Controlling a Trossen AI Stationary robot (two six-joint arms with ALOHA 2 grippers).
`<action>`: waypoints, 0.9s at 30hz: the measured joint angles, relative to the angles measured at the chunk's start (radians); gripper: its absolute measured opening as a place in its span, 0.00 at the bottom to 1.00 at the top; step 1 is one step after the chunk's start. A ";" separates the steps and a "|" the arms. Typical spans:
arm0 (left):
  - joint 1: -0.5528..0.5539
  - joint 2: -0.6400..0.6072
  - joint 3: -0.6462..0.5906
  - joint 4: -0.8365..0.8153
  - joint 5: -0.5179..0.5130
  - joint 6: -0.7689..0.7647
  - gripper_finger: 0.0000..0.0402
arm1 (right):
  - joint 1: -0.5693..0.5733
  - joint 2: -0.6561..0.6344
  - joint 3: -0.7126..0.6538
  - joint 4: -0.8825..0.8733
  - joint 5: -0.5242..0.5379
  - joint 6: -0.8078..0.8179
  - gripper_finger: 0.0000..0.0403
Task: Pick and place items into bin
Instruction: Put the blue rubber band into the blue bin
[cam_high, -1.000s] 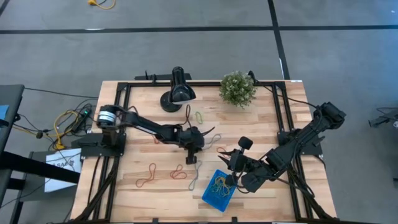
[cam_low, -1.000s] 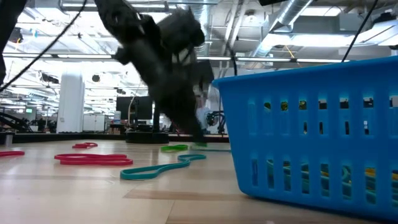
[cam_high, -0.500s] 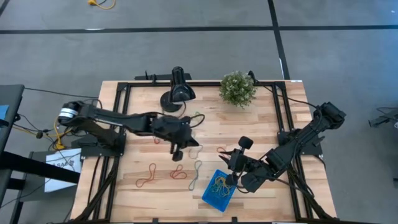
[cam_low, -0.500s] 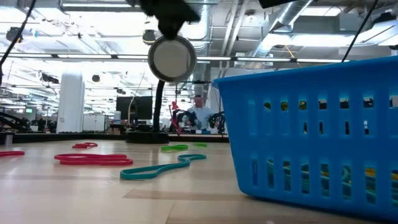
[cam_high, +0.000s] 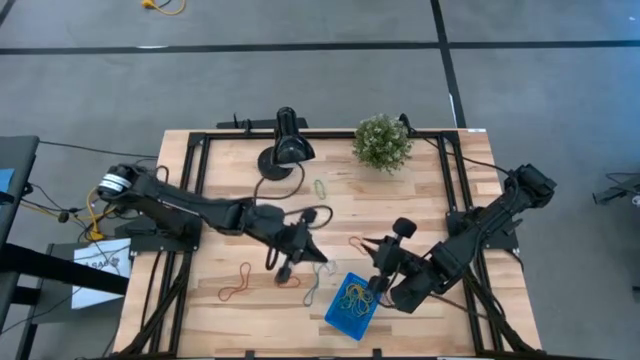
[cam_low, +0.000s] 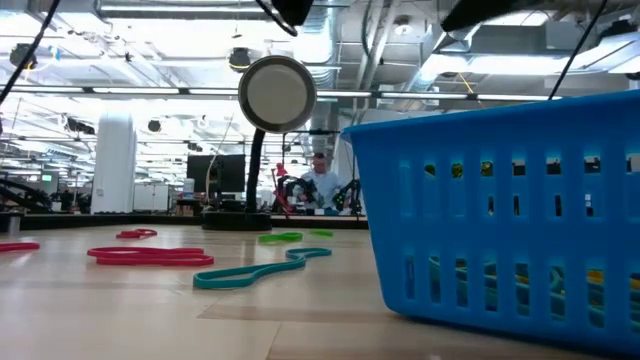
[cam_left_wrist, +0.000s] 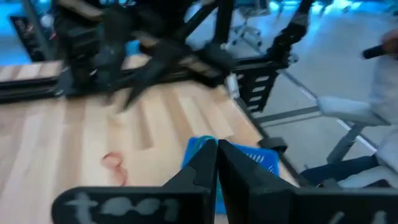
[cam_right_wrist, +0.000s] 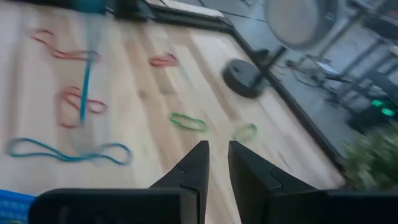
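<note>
The wooden tabletop (cam_high: 220, 270) is carrying a bright blue bin (cam_high: 350, 305) near its front edge, a black lamp (cam_high: 287, 148) and a green plant (cam_high: 382, 142) toward the back. Loose rubber bands are lying directly on the wood: an orange loop (cam_high: 237, 283) and a red loop (cam_high: 288, 279) toward the left front, a teal band (cam_high: 314, 278) just beside the bin, and a green loop (cam_high: 320, 187) near the lamp.
</note>
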 joint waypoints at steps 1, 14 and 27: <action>-0.008 0.018 0.000 0.025 0.000 -0.003 0.00 | 0.006 0.000 0.000 -0.049 0.009 0.050 0.13; -0.065 0.349 0.185 0.184 0.043 -0.055 0.00 | 0.039 0.000 0.000 -0.372 -0.048 0.495 0.13; -0.075 0.433 0.204 0.062 0.036 -0.130 0.00 | 0.094 0.000 0.000 -0.365 -0.084 0.495 0.13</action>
